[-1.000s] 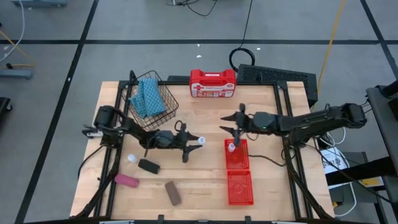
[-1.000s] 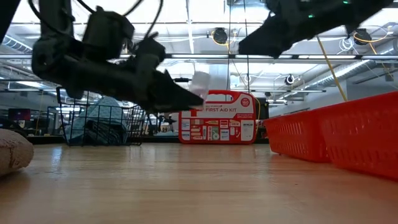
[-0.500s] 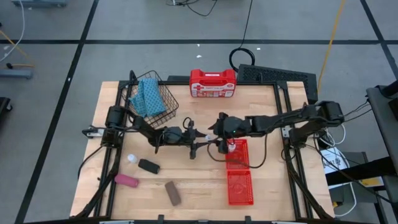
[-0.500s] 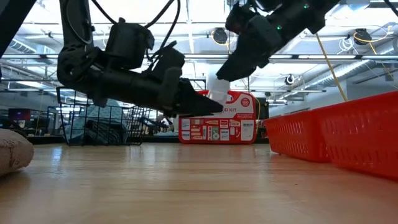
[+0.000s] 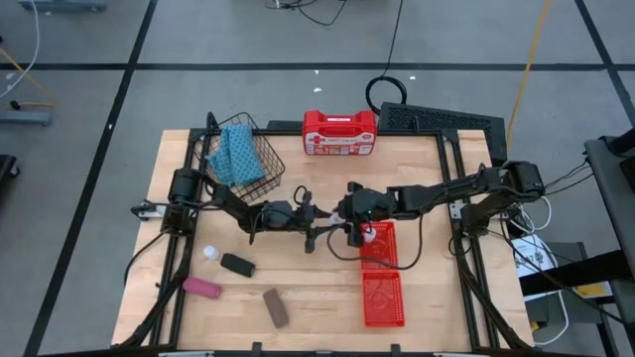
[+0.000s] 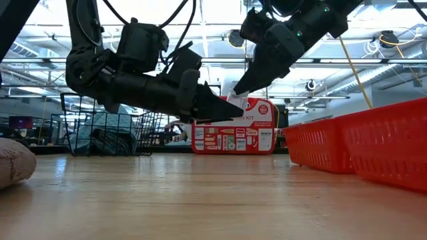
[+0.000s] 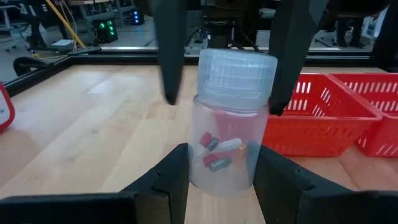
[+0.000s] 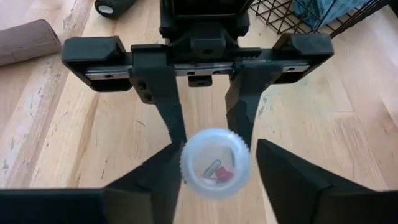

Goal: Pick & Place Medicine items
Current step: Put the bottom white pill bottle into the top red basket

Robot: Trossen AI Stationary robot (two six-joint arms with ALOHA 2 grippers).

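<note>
The left pincer (image 7: 217, 180) grips a small clear plastic pill bottle (image 7: 230, 118) by its body; the right pincer (image 8: 211, 177) straddles its white ribbed cap (image 8: 214, 163), half-open. Right should clamp firmly before left lets go.

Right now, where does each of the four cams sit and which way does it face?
High: overhead, straight down on the table; both arms, left gripper and right gripper meeting mid-table.
Low: table height, level toward the first aid kit; both arms come in from above.
Left wrist: on the left arm, facing the red basket; its jaws hold the pill bottle body.
Right wrist: on the right arm, looking down on the bottle cap, left gripper opposite.
Shared: both wrist views show that bottle.
</note>
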